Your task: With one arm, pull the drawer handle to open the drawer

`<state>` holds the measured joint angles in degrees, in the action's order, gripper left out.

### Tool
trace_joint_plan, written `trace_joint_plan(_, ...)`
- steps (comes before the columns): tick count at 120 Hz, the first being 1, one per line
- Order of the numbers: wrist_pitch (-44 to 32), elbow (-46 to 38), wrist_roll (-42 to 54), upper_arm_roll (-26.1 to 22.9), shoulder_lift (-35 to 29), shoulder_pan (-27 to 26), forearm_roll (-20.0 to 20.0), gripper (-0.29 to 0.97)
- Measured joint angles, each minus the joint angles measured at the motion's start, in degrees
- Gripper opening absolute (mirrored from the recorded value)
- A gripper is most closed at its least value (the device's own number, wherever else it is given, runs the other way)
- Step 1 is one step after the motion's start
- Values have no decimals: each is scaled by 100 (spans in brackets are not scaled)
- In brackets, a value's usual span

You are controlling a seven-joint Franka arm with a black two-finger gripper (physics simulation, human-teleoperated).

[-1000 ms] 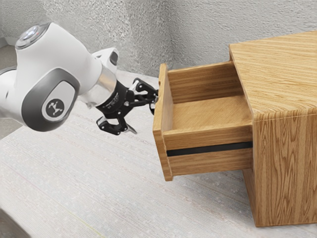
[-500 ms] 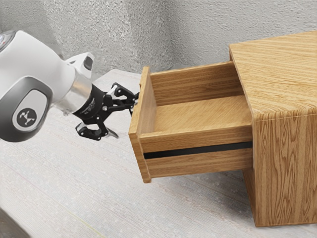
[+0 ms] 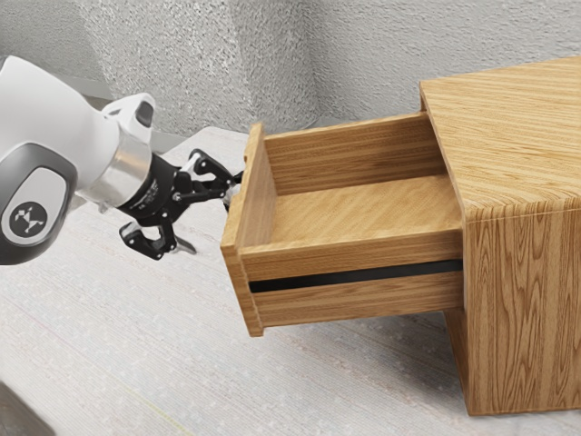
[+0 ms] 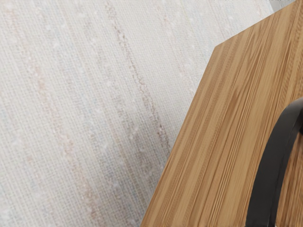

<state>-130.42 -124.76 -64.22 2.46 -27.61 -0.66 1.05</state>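
So, the claw [image 3: 211, 214] is seen spread open with nothing clamped between its fingers. The upper finger [image 3: 216, 173] is pushed right up against the drawer front [image 3: 238, 232], while the lower one is left hanging free above the table [image 3: 136, 345]. Whether the handle is actually hooked can't be made out from the side. In the wrist view, the black handle [image 4: 277, 161] is caught as a curved bar standing off that wooden front. The drawer [image 3: 354, 265] is found pulled well out of the cabinet [image 3: 517, 182], toward the exterior view's left.
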Motion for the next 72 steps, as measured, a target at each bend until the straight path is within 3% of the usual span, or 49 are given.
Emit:
trace_joint_plan(38,56,26,42,-24,-507,-65,-219,66)
trace_joint_plan(44,192,409,23,-125,-569,-264,-266,66)
trace_joint_plan(58,1457,3404,-356,-466,401,-1489,-341,67)
trace_joint_plan(72,2442,4090,-826,-454,857,-2909,-416,67)
